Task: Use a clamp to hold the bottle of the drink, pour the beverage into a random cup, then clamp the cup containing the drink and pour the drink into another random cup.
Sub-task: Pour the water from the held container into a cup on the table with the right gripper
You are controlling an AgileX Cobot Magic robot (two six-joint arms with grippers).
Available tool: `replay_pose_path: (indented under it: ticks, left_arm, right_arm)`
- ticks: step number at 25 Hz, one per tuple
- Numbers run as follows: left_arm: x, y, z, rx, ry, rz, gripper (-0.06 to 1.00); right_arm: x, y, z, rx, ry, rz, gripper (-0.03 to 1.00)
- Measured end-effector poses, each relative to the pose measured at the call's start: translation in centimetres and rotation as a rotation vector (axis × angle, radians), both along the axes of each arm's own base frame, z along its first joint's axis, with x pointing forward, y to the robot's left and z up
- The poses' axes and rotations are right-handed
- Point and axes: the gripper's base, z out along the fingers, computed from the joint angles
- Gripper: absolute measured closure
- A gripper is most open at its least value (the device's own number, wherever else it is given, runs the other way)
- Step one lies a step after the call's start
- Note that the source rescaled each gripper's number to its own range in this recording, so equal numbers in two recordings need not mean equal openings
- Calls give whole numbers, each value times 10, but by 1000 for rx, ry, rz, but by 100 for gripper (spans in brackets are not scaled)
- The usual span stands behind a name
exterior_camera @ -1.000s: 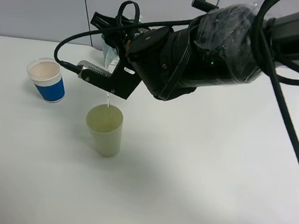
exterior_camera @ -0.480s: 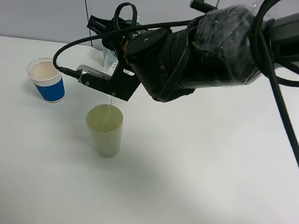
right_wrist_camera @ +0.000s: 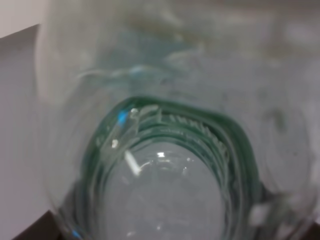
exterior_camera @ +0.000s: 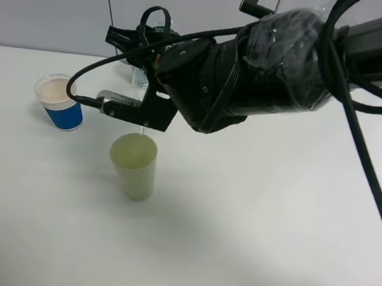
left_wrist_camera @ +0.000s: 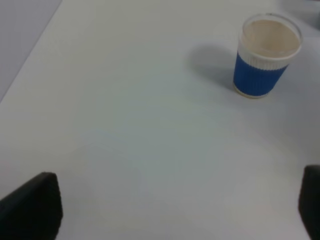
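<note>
One bottle, clamped in closed right tool, trickled thin stream into yellow-green cup; blue cup stood apart: two cups on surface; left tool gaped wide, empty

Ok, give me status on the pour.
Right gripper shut on small clear plastic bottle, tipped over pale yellow-green plastic tumbler; thin stream falling in. Left gripper open above white table. Blue-sleeved paper cup stands apart; pour path unobstructed.

Clear plastic bottle, matt white table
</note>
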Motion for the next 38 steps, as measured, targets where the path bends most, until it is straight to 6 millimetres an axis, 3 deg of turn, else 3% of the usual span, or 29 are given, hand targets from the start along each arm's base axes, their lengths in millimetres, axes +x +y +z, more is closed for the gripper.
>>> replay_pose_path:
  ticks: [20,26,38]
  left_arm:
    - [0,0,0,0,0,0,8]
    - [0,0,0,0,0,0,8]
    - [0,0,0,0,0,0,8]
  right_arm:
    - [-1,1,0,-48,-18,27,97]
    - [-2,2,-1,118,62,-41,97]
    - [-5,-10,-16,534,366,-431,97]
